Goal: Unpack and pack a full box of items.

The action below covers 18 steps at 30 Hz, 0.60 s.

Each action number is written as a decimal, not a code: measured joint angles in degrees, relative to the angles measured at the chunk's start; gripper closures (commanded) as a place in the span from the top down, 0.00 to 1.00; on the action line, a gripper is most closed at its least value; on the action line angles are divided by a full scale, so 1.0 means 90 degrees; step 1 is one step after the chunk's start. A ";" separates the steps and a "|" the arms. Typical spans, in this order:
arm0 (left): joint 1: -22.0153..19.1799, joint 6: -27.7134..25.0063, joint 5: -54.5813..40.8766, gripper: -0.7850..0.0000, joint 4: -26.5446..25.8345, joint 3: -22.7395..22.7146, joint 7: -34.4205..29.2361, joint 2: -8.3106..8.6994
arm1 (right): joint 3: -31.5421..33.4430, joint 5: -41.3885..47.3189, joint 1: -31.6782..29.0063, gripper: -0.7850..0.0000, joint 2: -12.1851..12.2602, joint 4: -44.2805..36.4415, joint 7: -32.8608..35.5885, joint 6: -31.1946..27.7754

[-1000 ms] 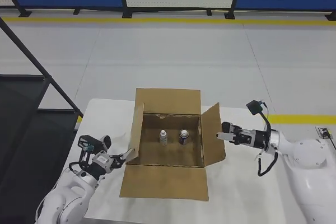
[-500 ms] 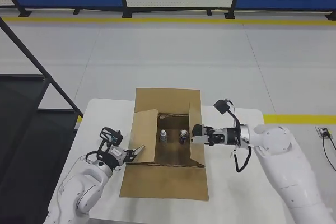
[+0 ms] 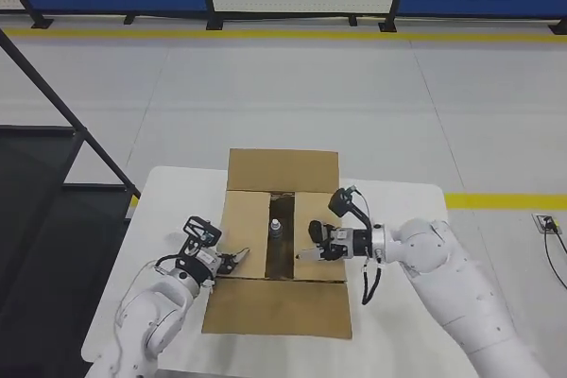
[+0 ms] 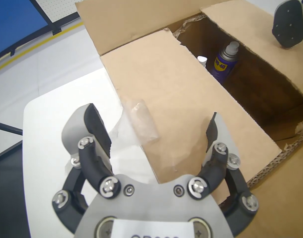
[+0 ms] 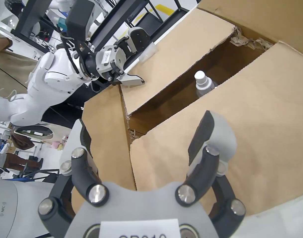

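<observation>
The cardboard box point(image 3: 276, 307) sits mid-table with its two side flaps folded almost flat, leaving a narrow gap between them. Through that gap a white-capped bottle point(image 3: 277, 227) point(image 5: 202, 81) stands inside, and a blue spray can point(image 4: 225, 63) stands beside it. My left gripper point(image 3: 234, 257) point(image 4: 153, 130) is open at the outer edge of the left flap point(image 4: 181, 95), which carries a scrap of clear tape point(image 4: 139, 122). Open too, my right gripper point(image 3: 312, 244) point(image 5: 145, 134) rests on the right flap point(image 5: 253, 125), short of its near edge. The left gripper point(image 5: 136, 59) appears across the box in the right wrist view.
The far flap point(image 3: 283, 168) stands open and the near flap lies flat toward me. The white table point(image 3: 406, 302) has bare room right of the box. A dark metal rack point(image 3: 28, 217) stands close to the table's left edge.
Both arms have swung inward over the box, pushing the side flaps from standing open down to nearly closed. The spray can is now covered in the top view.
</observation>
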 measured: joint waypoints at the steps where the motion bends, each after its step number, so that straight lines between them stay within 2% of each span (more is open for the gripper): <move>1: -0.0007 0.0002 0.0016 1.00 0.0011 0.0014 0.0003 -0.0001 | -0.0045 -0.0084 0.0011 1.00 -0.0007 0.0032 -0.0052 0.0009; 12: 0.0075 0.0002 -0.0058 1.00 -0.0111 -0.0026 0.0203 -0.0001 | -0.0280 -0.0550 0.0087 1.00 -0.0047 0.0099 -0.0509 0.0096; 18: 0.0573 -0.0449 -0.0670 1.00 -0.0739 -0.0677 0.0446 0.0088 | -0.0046 -0.0377 -0.0003 1.00 0.0034 -0.0202 -0.0700 -0.0103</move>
